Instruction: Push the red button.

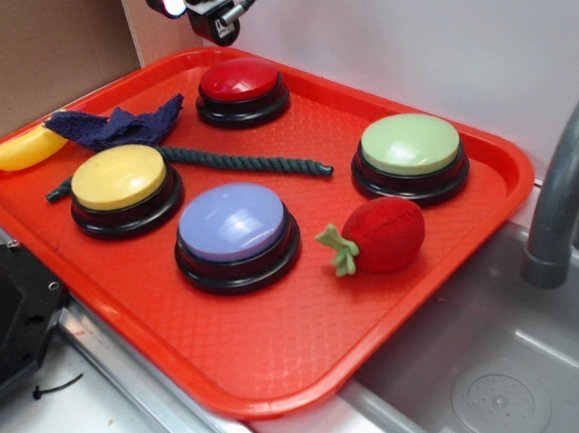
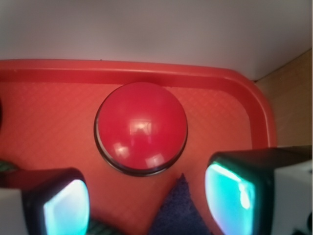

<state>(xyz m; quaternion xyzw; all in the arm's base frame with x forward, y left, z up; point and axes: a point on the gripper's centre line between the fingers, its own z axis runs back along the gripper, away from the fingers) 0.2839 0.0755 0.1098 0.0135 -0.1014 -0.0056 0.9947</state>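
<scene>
two parted fingers of the tool (image 2: 146,203) frame the red button (image 2: 141,126) only in the wrist view.

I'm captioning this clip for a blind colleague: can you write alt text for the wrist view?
A glossy red button on a black base sits centred on a red tray, seen from above between the two glowing fingertips of the gripper, which stand apart. A corner of dark blue cloth pokes in at the bottom edge.

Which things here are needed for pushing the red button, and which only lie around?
Needed: red button, pincer.

Lying around: yellow button, purple button, green button, plush strawberry, blue cloth, green rope, banana.
</scene>
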